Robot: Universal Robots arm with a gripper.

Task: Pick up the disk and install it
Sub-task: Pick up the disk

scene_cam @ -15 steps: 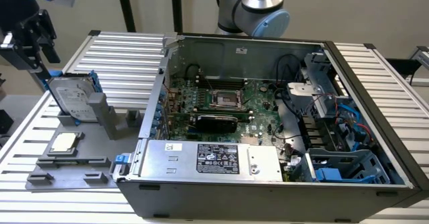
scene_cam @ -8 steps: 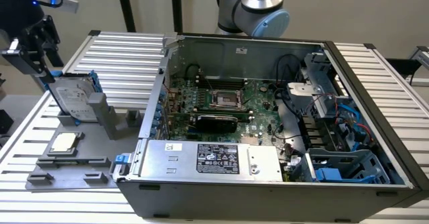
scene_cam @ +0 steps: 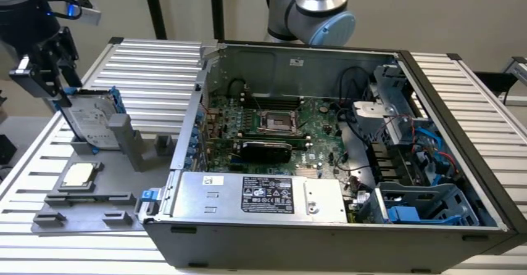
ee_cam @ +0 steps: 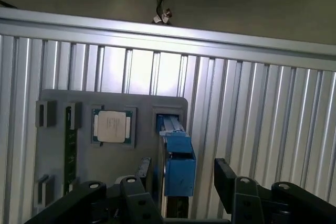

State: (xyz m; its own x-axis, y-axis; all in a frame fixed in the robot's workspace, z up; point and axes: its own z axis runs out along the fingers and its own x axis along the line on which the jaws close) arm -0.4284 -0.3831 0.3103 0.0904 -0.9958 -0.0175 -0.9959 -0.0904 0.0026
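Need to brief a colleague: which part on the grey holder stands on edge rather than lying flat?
The blue-framed disk, upright in its slot by the open pincer; the square chip lies flat.

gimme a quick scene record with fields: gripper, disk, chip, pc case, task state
gripper: open, jaws astride the disk's blue edge, not gripping
disk: upright in grey holder, outside the case
cpu chip: flat in its pocket near the holder
computer case: open, motherboard exposed
task state: disk not yet picked up
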